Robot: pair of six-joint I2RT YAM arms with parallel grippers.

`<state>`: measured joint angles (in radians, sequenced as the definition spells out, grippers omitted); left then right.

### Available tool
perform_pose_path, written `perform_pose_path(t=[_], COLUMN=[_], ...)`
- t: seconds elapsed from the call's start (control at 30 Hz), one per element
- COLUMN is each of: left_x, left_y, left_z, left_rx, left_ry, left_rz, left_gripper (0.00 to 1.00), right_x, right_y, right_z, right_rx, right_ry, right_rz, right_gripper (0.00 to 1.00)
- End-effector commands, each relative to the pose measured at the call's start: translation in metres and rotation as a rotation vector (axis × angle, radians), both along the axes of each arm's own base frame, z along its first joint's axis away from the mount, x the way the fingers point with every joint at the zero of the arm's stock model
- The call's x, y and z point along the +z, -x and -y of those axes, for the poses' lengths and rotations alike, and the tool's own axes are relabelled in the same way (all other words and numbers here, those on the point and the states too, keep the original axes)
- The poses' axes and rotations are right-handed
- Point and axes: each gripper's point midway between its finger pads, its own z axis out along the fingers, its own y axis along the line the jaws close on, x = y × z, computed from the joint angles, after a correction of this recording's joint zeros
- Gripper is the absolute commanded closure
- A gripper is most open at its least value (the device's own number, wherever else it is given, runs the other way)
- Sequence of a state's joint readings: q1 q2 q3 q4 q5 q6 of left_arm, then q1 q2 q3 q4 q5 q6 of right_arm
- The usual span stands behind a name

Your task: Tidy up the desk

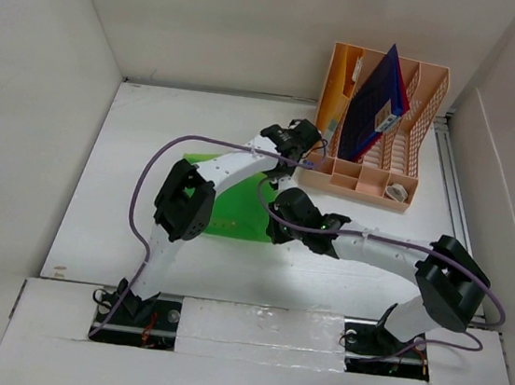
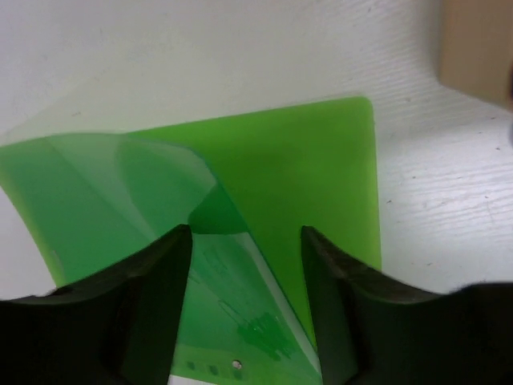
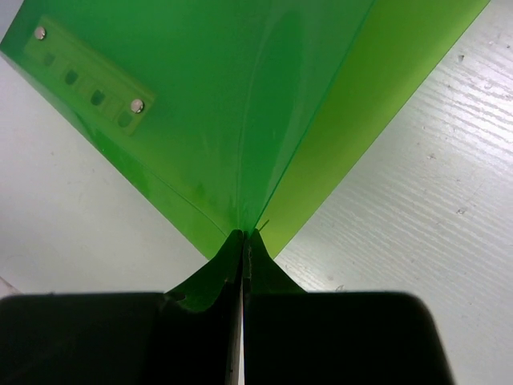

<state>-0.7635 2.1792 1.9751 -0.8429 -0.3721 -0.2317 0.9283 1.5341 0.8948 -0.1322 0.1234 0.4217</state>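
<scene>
A green plastic folder (image 1: 227, 209) lies on the white desk (image 1: 130, 233), mostly under my two arms. My right gripper (image 1: 276, 221) is shut on a corner of the folder's translucent green cover (image 3: 232, 120) and holds it lifted off the opaque back sheet (image 3: 377, 96); the jaws meet in the right wrist view (image 3: 244, 238). My left gripper (image 1: 294, 139) is open above the folder. In the left wrist view (image 2: 247, 241) its fingers (image 2: 156, 305) stand wide apart over the raised cover (image 2: 120, 192) and back sheet (image 2: 313, 168).
A peach slotted file rack (image 1: 413, 108) stands at the back right holding a dark blue folder (image 1: 376, 104) and small items; its corner shows in the left wrist view (image 2: 477, 44). White walls surround the desk. A rail (image 1: 454, 198) runs along the right edge.
</scene>
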Motion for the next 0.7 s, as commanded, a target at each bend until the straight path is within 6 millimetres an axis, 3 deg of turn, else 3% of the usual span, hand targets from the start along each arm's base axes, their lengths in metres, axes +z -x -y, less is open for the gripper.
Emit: perform_pose_path(t=[0.0, 0.13, 0.2, 0.37, 0.43, 0.47, 0.53, 0.57, 0.6, 0.67], left_x=[0.012, 0.004, -0.008, -0.009, 0.007, 0.011, 0.034, 0.028, 0.032, 0.04], left_y=[0.022, 0.028, 0.034, 0.041, 0.037, 0.033, 0.022, 0.025, 0.021, 0.021], left_z=[-0.006, -0.009, -0.014, -0.014, -0.01, -0.013, -0.012, -0.016, -0.013, -0.014], left_rx=[-0.038, -0.05, -0.059, -0.076, -0.075, -0.06, -0.052, -0.05, -0.051, -0.049], left_ry=[-0.03, -0.037, -0.057, -0.028, 0.034, 0.08, 0.229, 0.244, 0.296, 0.353], left_rz=[-0.025, -0.041, -0.074, -0.085, -0.053, -0.06, -0.026, -0.06, -0.053, -0.053], left_gripper=[0.61, 0.91, 1.0, 1.0, 1.0, 1.0, 1.0, 1.0, 1.0, 1.0], right_x=[0.024, 0.028, 0.032, 0.038, 0.043, 0.045, 0.052, 0.058, 0.063, 0.081], right_y=[-0.017, -0.019, -0.019, -0.018, -0.019, -0.019, -0.017, -0.016, -0.015, -0.01], right_z=[-0.006, -0.003, -0.002, 0.001, 0.005, 0.005, 0.008, 0.008, 0.009, 0.013], right_rx=[-0.015, -0.03, -0.036, -0.045, -0.072, -0.08, -0.104, -0.11, -0.114, -0.134], right_ry=[0.005, 0.011, 0.0, -0.022, -0.036, -0.048, -0.077, -0.096, -0.113, -0.178], right_rz=[0.096, 0.108, 0.115, 0.13, 0.146, 0.146, 0.145, 0.149, 0.15, 0.164], right_gripper=[1.0, 1.0, 1.0, 1.0, 1.0, 0.96, 0.69, 0.68, 0.59, 0.51])
